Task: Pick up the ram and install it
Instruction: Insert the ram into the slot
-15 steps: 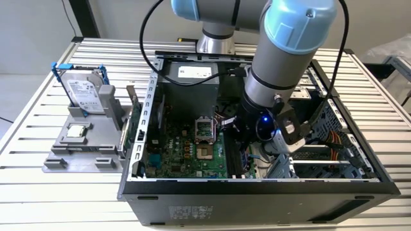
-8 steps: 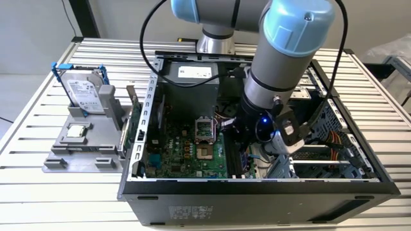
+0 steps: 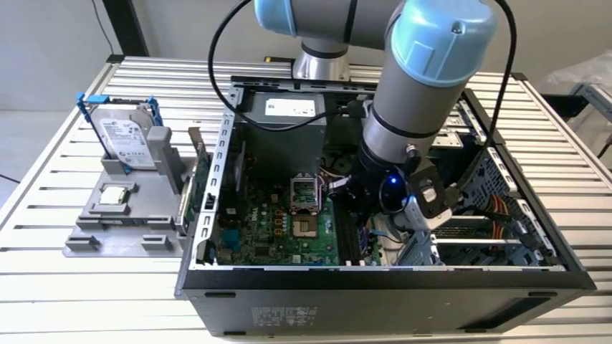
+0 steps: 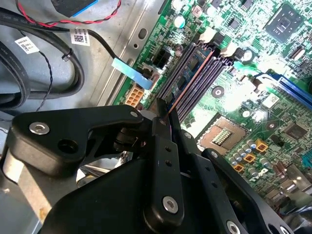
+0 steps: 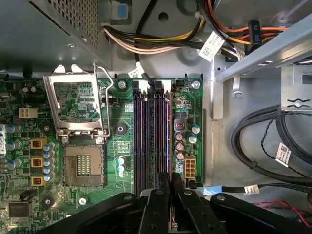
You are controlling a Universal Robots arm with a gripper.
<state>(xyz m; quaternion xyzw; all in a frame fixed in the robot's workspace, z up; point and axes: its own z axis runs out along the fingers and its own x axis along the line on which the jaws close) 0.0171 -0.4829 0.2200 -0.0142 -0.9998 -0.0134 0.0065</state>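
Observation:
My gripper (image 3: 362, 218) reaches down inside the open computer case (image 3: 383, 276), over the black memory slots (image 3: 350, 240) of the green motherboard (image 3: 277, 236). In the second wrist view the black fingers (image 4: 161, 127) are shut on the ram (image 4: 191, 78). It is a thin stick seen edge-on, running along the slots (image 4: 204, 73). Whether it sits in a slot or hovers just above, I cannot tell. In the first wrist view the gripper (image 5: 170, 179) is at the near end of the slots (image 5: 140, 141).
The processor socket (image 5: 83, 165) lies beside the slots with its metal frame (image 5: 75, 105) flipped open. Cables (image 5: 253, 146) and a drive cage (image 3: 478, 244) crowd the other side. Outside the case, at the exterior view's left, a grey tray (image 3: 125, 222) holds a hard drive (image 3: 126, 137) and a processor chip (image 3: 115, 193).

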